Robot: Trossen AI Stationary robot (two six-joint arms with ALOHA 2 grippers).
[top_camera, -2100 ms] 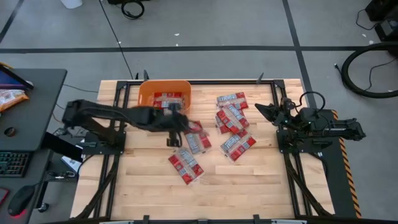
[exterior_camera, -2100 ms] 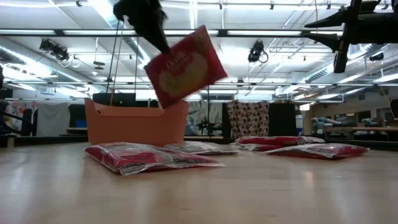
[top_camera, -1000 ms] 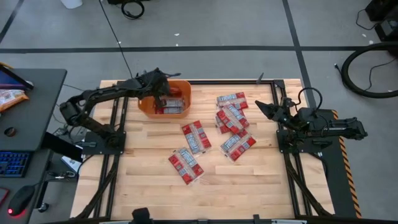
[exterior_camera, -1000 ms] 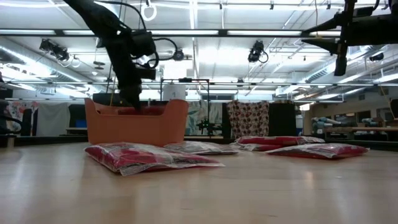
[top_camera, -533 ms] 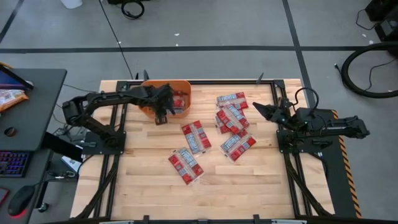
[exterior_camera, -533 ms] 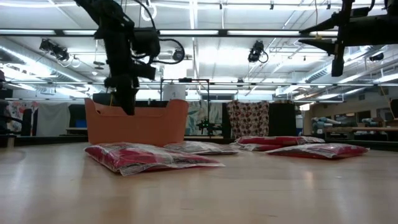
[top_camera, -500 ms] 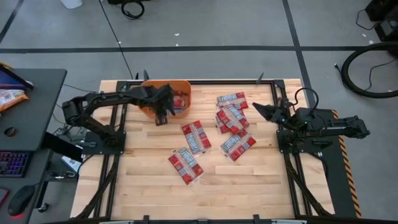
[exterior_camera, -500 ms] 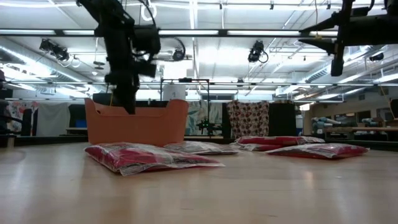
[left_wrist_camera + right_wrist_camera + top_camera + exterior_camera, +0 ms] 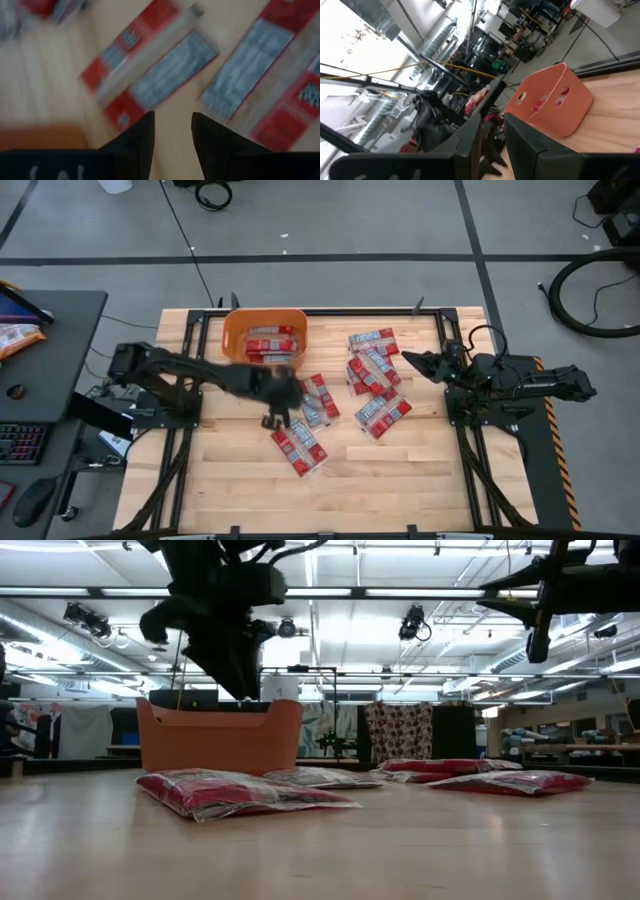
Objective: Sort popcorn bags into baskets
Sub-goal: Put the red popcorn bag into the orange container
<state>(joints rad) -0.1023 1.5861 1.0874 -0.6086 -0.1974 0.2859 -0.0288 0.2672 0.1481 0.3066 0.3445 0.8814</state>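
Note:
An orange basket (image 9: 240, 330) stands at the table's far edge with red popcorn bags (image 9: 271, 345) lying flat inside it. More popcorn bags lie flat on the wood: one (image 9: 320, 400) mid-table, one (image 9: 298, 446) nearer, and a cluster (image 9: 372, 368) to the right. My left gripper (image 9: 274, 416) hovers open and empty over the mid-table bags (image 9: 155, 70), pointing down. My right gripper (image 9: 405, 357) hangs open and empty in the air at the right, beside the cluster.
The table is framed by a black rail (image 9: 350, 310). Bare wood lies along the near half and at the left. A dark desk (image 9: 50, 350) with a keyboard stands off the table's left side.
My left gripper has risen out of the basket and swung toward the table's near edge and its right, ending above the loose bags mid-table. It carries nothing. The bags on the table have not moved.

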